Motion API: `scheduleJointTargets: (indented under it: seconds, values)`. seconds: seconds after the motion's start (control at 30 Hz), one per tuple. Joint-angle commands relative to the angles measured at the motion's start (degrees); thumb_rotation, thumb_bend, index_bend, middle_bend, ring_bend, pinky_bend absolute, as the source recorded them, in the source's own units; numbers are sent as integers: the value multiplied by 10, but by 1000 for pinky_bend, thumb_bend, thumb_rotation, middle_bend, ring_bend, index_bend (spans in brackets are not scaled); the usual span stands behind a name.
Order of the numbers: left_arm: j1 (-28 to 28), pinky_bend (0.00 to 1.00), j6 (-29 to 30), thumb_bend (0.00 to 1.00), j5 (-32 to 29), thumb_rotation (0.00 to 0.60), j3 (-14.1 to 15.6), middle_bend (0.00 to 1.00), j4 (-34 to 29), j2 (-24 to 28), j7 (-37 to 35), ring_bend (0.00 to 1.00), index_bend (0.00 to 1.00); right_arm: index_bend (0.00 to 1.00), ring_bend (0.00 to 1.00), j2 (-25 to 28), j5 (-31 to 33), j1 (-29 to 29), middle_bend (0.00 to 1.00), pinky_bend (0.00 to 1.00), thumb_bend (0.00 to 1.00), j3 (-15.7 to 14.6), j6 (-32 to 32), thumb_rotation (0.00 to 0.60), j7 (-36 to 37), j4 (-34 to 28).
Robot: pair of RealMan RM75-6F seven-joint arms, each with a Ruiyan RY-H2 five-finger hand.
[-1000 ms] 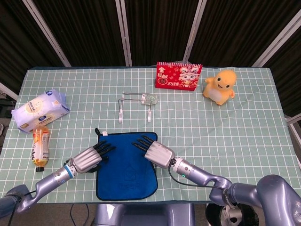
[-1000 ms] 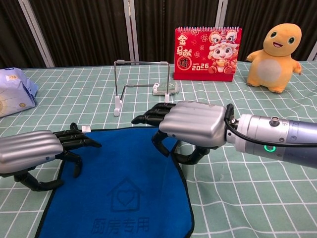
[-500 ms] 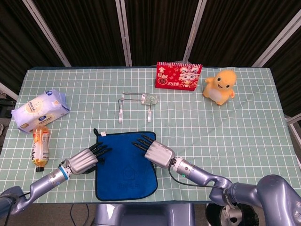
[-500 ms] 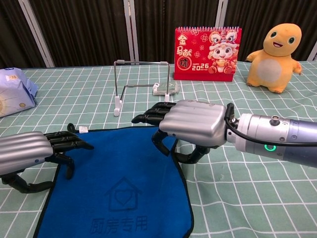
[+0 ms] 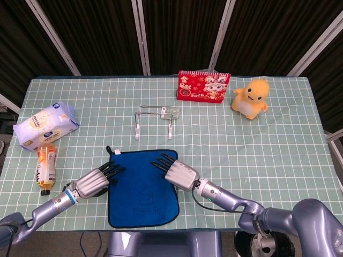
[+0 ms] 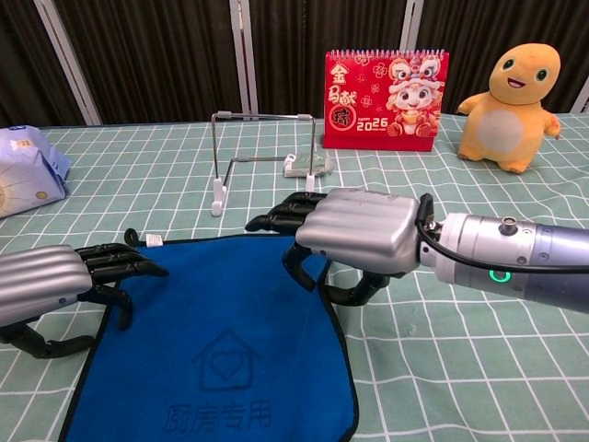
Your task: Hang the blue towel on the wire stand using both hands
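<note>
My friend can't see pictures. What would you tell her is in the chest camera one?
Two silver robot hands with black fingers, left hand and right hand, reach over a flat blue towel on a green checked tablecloth. Behind stand a thin wire stand, a red desk calendar and an orange plush toy.

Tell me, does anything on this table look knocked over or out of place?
One thing: the small bottle at the table's left edge lies on its side, below the white wipes pack. The calendar, yellow plush toy and wire stand stand upright, and the blue towel lies flat.
</note>
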Motion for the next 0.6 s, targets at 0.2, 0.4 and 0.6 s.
scheduleJointTargets:
  seconds: [0.2, 0.4, 0.6]
  values:
    - [3, 0, 11, 450, 2, 600, -2, 0, 19, -21, -7, 0, 393, 650, 0, -1, -2, 0, 0, 0, 544, -1, 1, 600, 2, 2]
    - [1, 0, 10, 449, 1, 600, -3, 0, 22, -28, -9, 0, 446, 651, 0, -2, -2, -1, 0, 0, 544, -2, 3, 600, 5, 3]
    - [0, 0, 21, 451, 0, 600, -7, 0, 20, -29, -11, 0, 484, 650, 0, 0, -4, -2, 0, 0, 544, -4, 5, 600, 5, 4]
